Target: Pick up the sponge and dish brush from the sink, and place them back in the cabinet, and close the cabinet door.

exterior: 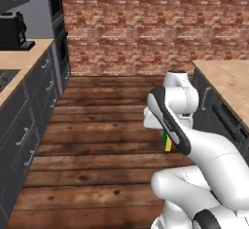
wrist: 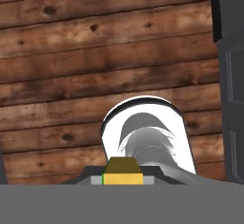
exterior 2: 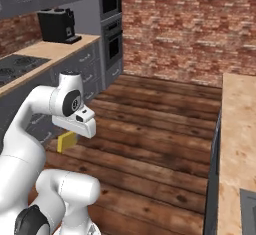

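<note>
- Yellow and green show between the finger tips of the white arm's two-finger gripper (wrist: pixel 123 178) in the hand view: the small flat sponge (wrist: pixel 123 174), bright green with a yellow layer, is pinched there, its yellow face toward the camera and a thin green edge at its left.
- From the left base view the sponge (exterior: pixel 168 141) peeks out as a yellow-and-green sliver beside the arm's dark joint band; from the right base view its yellow side (exterior 2: pixel 66 141) hangs just under the white hand, above the brown wooden plank floor (exterior 2: pixel 160 144).
- Relative to that floor, the sponge is held up in the air over the open middle of the room, between the light wood-grain countertop (exterior 2: pixel 237 129) on one side and the counter carrying the black coffee machine (exterior 2: pixel 57 25) on the other.
- My reading of the step: the sponge is picked up and in carriage toward the cabinet, with the robot between stations.
- Next, as I judge it, the base must bring the grey wall cabinet within reach, then the arm must lift the sponge to shelf height and release it inside; the dish brush and the door come afterwards.
</note>
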{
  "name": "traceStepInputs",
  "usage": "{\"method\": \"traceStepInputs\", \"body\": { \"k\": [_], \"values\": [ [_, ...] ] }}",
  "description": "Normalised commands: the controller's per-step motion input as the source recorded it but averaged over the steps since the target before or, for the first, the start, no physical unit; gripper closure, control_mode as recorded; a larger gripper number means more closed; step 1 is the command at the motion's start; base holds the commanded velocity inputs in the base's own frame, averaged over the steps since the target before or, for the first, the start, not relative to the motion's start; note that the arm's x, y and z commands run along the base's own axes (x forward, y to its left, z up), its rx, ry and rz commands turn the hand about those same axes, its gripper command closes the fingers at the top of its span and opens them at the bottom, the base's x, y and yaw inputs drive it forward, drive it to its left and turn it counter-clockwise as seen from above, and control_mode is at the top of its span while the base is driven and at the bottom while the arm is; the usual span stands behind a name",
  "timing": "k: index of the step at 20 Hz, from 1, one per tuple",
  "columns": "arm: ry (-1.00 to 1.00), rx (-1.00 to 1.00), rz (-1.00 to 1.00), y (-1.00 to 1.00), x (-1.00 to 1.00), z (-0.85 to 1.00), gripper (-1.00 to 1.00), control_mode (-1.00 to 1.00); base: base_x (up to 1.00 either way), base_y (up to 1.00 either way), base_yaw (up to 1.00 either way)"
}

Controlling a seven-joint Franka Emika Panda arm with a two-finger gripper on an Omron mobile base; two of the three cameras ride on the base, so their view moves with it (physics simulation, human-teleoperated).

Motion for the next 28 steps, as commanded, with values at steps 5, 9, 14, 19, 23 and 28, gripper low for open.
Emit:
{"method": "traceStepInputs", "body": {
  "k": [5, 9, 14, 19, 23, 28],
  "values": [
    [0.00, 0.00, 0.00, 0.00, 0.00, 0.00, 1.00, 1.00, 0.20, 0.11, 0.40],
    [0.00, 0.00, 0.00, 0.00, 0.00, 0.00, 1.00, 1.00, 0.36, 0.06, 0.25],
    [0.00, 0.00, 0.00, 0.00, 0.00, 0.00, 1.00, 1.00, 0.34, 0.12, 0.23],
    [0.00, 0.00, 0.00, 0.00, 0.00, 0.00, 1.00, 1.00, 0.29, 0.21, 0.35],
    [0.00, 0.00, 0.00, 0.00, 0.00, 0.00, 1.00, 1.00, 0.25, 0.21, 0.42],
    [0.00, 0.00, 0.00, 0.00, 0.00, 0.00, 1.00, 1.00, 0.24, 0.15, 0.47]
  ]
}}
